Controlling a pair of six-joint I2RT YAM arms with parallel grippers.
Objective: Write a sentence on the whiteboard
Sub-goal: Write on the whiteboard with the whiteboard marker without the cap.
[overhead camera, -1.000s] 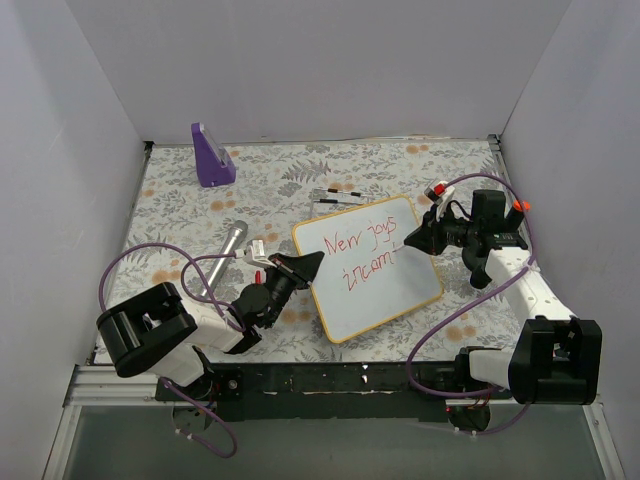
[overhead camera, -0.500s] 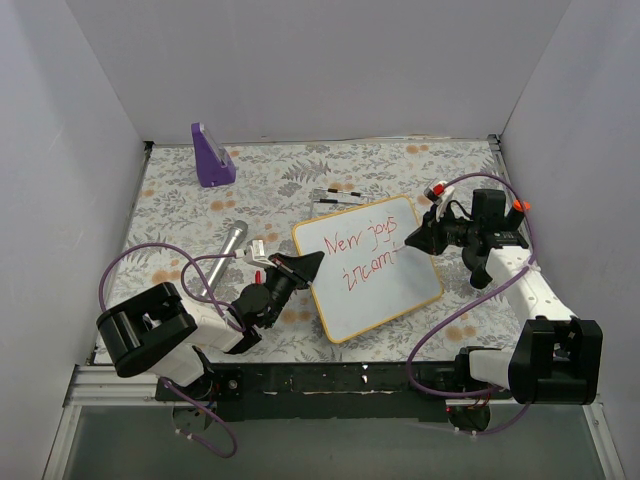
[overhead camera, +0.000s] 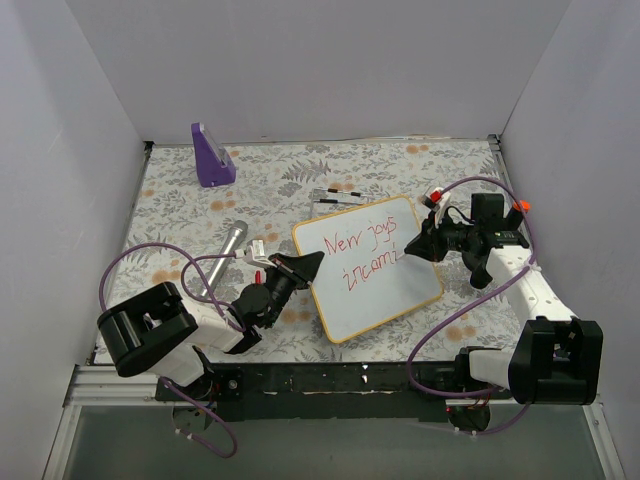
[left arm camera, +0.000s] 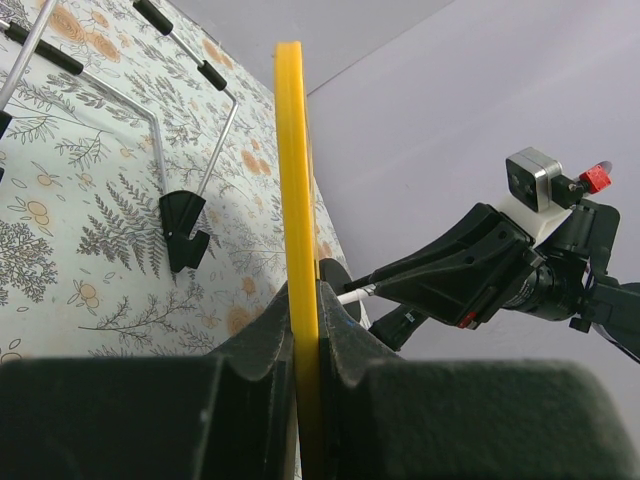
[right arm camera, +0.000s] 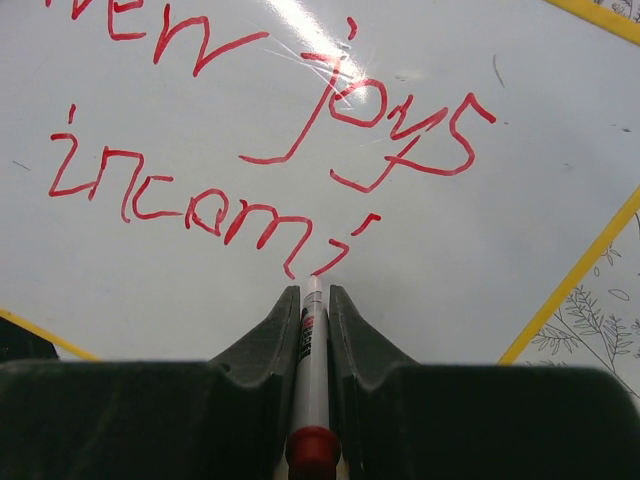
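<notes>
One whiteboard (overhead camera: 375, 290), one marker (right arm camera: 312, 350), one purple block (overhead camera: 211, 155), one silver rod (overhead camera: 229, 250), two pincers: left pincer (left arm camera: 305, 318), right pincer (right arm camera: 312, 298).

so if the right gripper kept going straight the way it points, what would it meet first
The whiteboard: the right gripper points at its white face, and the tip of the marker it holds seems to touch there, just past the last stroke of the sentence.

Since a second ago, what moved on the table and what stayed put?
The right jaws, shut on the marker, slid a little toward the near edge, adding a short new stroke after "incom" in the sentence. Nothing was picked up or dropped. The left jaws stayed clamped on the whiteboard edge, and the whiteboard, purple stand and metal cylinder did not move.
</notes>
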